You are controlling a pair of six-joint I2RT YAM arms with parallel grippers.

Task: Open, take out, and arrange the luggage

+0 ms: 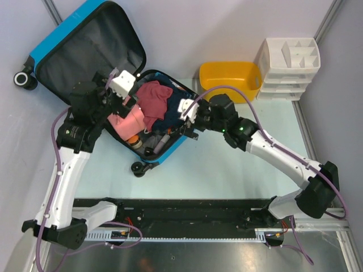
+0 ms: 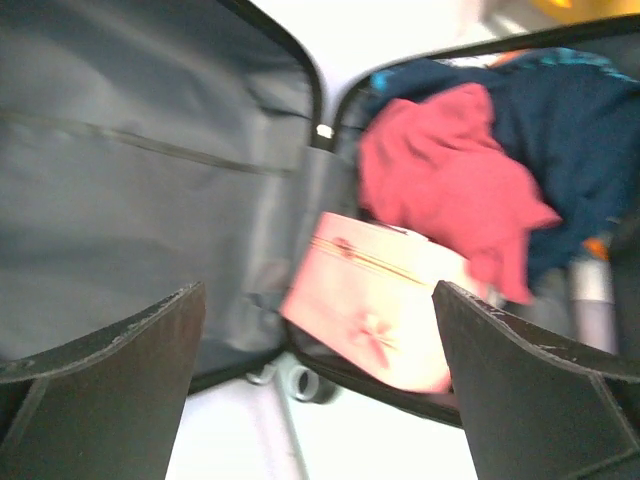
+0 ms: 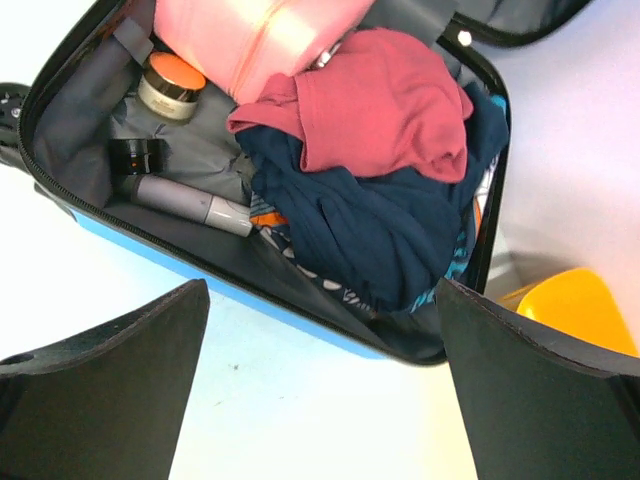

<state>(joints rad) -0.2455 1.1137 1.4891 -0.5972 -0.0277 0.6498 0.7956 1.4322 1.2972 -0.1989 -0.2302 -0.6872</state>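
Note:
The blue suitcase [image 1: 50, 42] lies open at the back left, its lid with grey lining [image 2: 130, 170] folded back. The lower half holds a pink pouch [image 1: 129, 121], a red garment [image 1: 154, 97], a navy garment [image 3: 380, 220], a jar with an orange lid [image 3: 168, 84] and a grey tube [image 3: 185, 200]. My left gripper [image 1: 120, 85] is open and empty above the hinge, near the pink pouch [image 2: 375, 310]. My right gripper [image 1: 190, 116] is open and empty at the suitcase's right rim [image 3: 250, 285].
A yellow tub [image 1: 229, 79] stands behind the right arm, with a white compartment organizer [image 1: 288, 61] to its right. The suitcase's black wheels [image 1: 22, 79] stick out at the far left and at the near edge [image 1: 139, 168]. Grey walls close the back.

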